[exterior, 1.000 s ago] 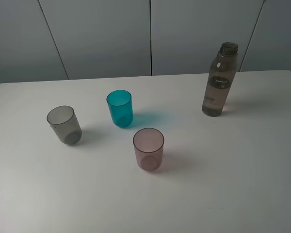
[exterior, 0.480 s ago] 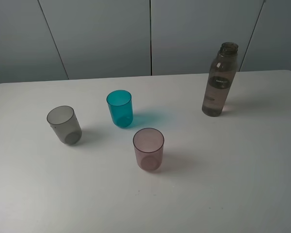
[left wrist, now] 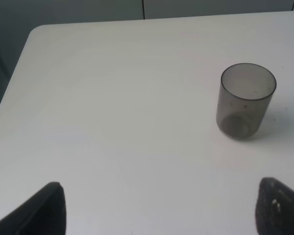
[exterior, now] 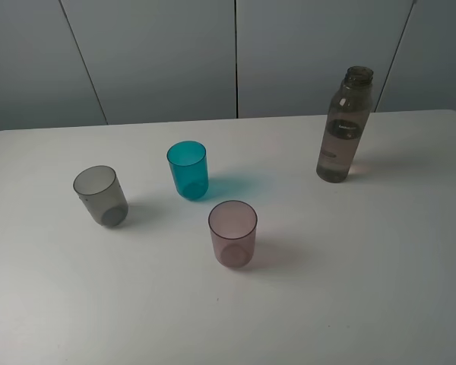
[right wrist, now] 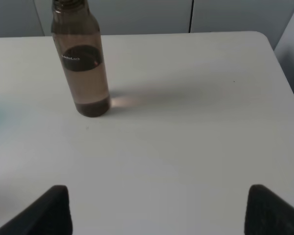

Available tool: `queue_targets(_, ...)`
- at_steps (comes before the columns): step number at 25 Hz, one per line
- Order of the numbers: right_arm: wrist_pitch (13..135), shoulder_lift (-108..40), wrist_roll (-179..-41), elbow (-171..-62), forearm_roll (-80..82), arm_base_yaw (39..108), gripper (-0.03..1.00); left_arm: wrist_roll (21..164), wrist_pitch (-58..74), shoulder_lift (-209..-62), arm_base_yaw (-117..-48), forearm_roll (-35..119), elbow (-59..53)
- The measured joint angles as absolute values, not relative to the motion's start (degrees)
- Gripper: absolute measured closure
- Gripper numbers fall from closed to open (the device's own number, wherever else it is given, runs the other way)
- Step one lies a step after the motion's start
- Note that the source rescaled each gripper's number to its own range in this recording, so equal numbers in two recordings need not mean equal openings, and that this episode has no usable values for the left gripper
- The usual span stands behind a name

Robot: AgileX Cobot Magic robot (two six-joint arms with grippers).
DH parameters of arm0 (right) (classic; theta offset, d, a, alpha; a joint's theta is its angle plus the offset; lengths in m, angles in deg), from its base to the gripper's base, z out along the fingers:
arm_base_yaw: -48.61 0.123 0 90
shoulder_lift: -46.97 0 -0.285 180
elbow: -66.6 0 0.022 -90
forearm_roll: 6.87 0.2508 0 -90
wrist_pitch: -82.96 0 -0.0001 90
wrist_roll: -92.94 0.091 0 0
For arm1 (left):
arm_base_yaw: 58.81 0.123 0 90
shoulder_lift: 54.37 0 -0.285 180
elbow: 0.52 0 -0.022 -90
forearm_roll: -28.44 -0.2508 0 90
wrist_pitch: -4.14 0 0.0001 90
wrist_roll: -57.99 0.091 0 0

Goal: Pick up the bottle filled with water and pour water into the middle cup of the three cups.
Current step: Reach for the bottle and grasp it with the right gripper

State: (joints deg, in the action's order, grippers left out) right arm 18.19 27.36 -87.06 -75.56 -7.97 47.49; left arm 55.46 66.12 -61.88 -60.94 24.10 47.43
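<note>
The tall smoky bottle (exterior: 343, 128) stands upright and uncapped at the back right of the white table (exterior: 365, 266); the right wrist view shows the bottle (right wrist: 83, 68) too. The three cups stand apart: a grey one (exterior: 100, 196) at the left, the teal middle cup (exterior: 188, 169) behind centre, a pale pink one (exterior: 232, 233) nearer the front. My left gripper (left wrist: 164, 208) is open, well short of the grey cup (left wrist: 245, 100). My right gripper (right wrist: 159, 210) is open with nothing between its fingers, some way back from the bottle. Neither arm shows in the exterior high view.
Grey wall panels (exterior: 235, 53) rise behind the table's far edge. The table's rounded corner (left wrist: 36, 32) lies beyond the left gripper and its right corner (right wrist: 264, 39) beyond the right gripper.
</note>
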Motion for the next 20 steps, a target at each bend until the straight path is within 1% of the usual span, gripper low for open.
queue_targets(6,18.19,12.29,-89.09,-82.46,-8.83,47.49,0.67,55.46,66.12,-61.88,-60.94,24.10,47.43)
queue_targets(9,20.51,4.96,-90.43,-84.42,-8.83,47.49,0.67,55.46,66.12,-61.88,-60.94,24.10,47.43)
queue_targets(12,27.20,-0.18,-91.45,-84.66,-8.83,47.49,0.67,55.46,66.12,-61.88,-60.94,24.10,47.43)
queue_targets(15,39.28,-3.28,-91.85,-84.45,-7.64,47.49,0.67,55.46,66.12,-61.88,-60.94,24.10,47.43)
queue_targets(18,50.07,-5.67,-92.45,-81.44,-6.22,47.49,0.67,55.46,66.12,-61.88,-60.94,24.10,47.43)
queue_targets(20,54.83,-7.64,-92.86,-78.64,-5.99,47.49,0.67,55.46,66.12,-61.88,-60.94,24.10,47.43)
